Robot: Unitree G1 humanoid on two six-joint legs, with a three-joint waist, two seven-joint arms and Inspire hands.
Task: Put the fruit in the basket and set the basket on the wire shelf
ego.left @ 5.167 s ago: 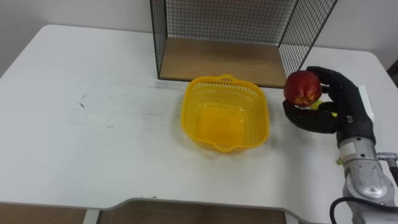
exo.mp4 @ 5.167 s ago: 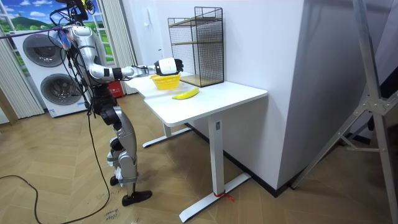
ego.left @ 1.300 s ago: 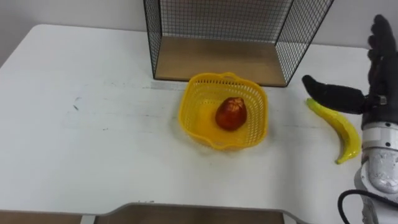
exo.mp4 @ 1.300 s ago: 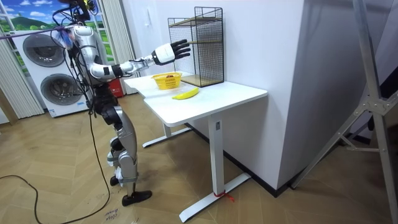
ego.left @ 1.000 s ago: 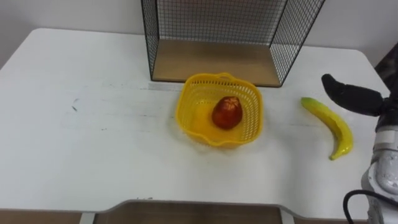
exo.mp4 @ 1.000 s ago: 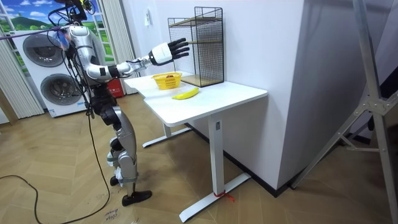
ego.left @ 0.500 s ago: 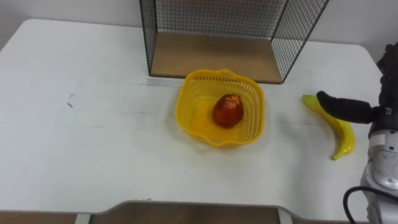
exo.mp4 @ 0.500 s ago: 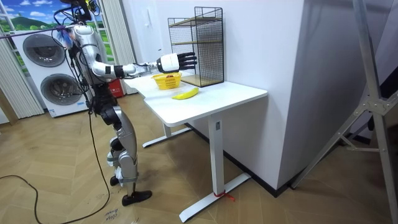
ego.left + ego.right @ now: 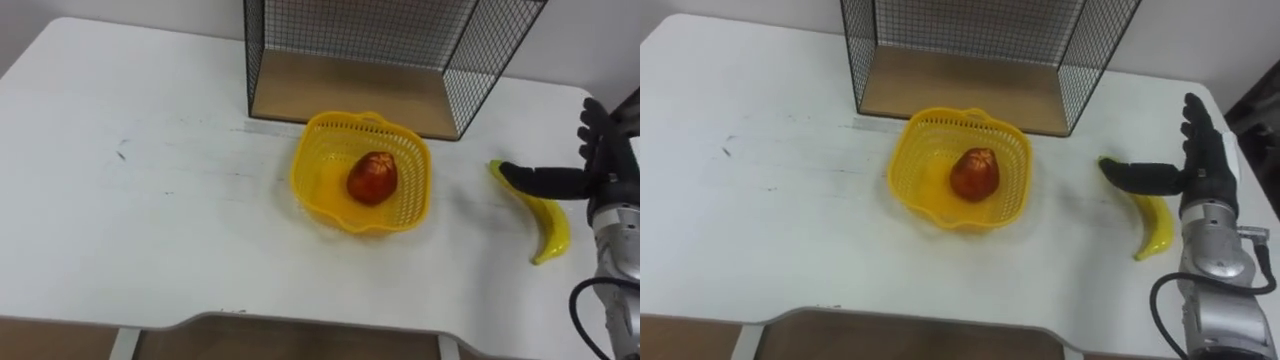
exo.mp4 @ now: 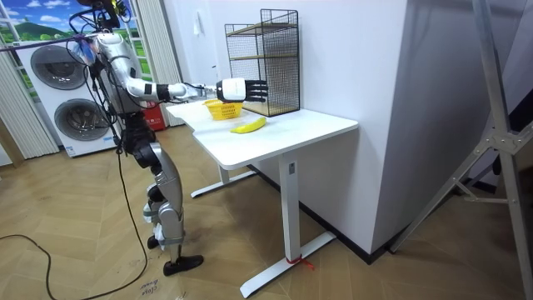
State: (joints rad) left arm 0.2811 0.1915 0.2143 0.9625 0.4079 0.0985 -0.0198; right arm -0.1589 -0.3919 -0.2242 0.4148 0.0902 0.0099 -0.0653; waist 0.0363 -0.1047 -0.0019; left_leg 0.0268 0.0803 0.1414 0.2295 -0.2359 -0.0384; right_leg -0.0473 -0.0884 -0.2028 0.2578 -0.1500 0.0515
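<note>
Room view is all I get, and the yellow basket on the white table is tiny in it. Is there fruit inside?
Observer: Yes, one red apple lies inside the yellow plastic mesh basket.
Operator: And the other fruit?
Observer: The yellow banana lies on the white table, right of the basket. The right hand is open above it, thumb pointing across its upper end.
Operator: Which way into the shelf?
Observer: The black wire shelf stands just behind the basket, open front toward it, with a wooden board as floor.
</note>
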